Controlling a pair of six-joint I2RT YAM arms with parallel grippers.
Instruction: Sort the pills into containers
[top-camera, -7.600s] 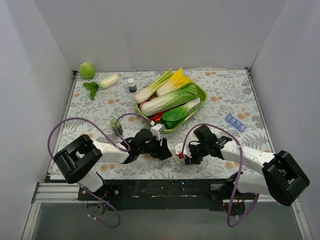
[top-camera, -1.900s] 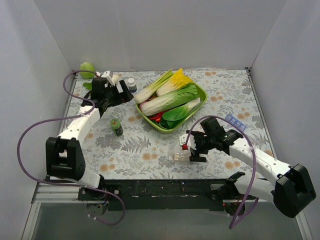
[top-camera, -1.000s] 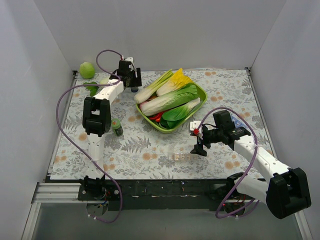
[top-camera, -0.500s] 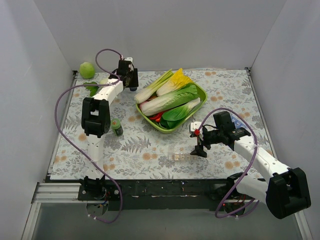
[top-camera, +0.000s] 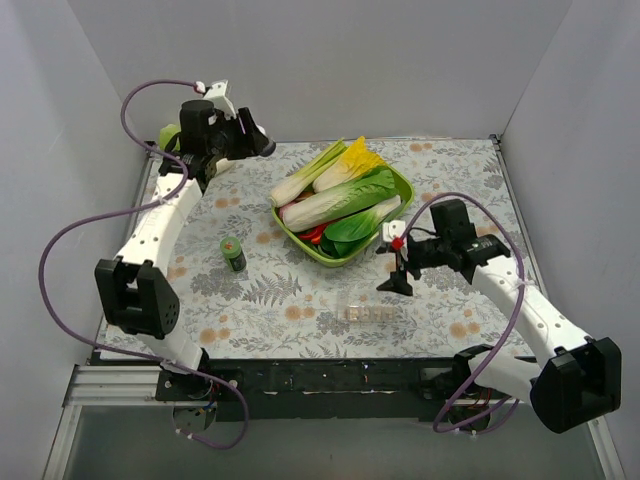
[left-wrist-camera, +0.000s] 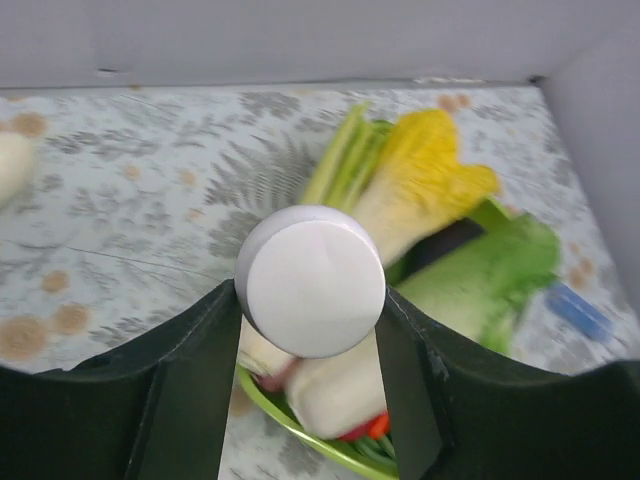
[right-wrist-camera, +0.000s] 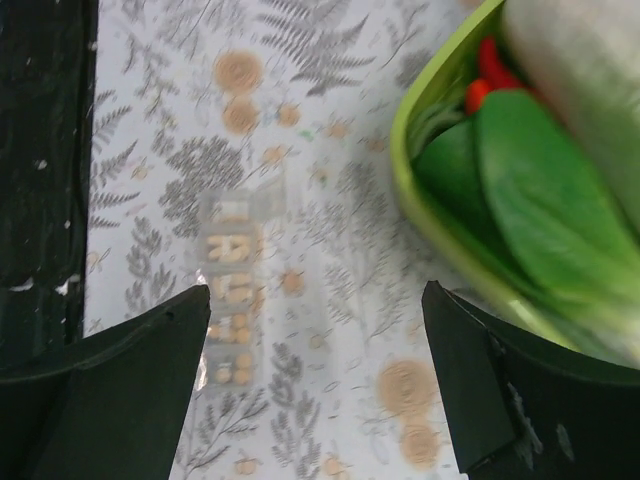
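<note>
The left tool (top-camera: 252, 141) pinches a white-capped bottle (left-wrist-camera: 311, 278) between its fingers, high above the far left of the tabletop (top-camera: 290, 290). The right tool (top-camera: 397, 270) is spread wide and holds nothing. It hangs near the green bowl (top-camera: 404, 184). The containers (top-camera: 368, 312) lie on the tabletop just beside it.

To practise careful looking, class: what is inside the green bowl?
The green bowl holds a pale cabbage, a dark green leaf, a yellow-topped head and light stalks. Something red shows near its front edge, mostly covered by leaves. The bowl's floor is hidden.
</note>
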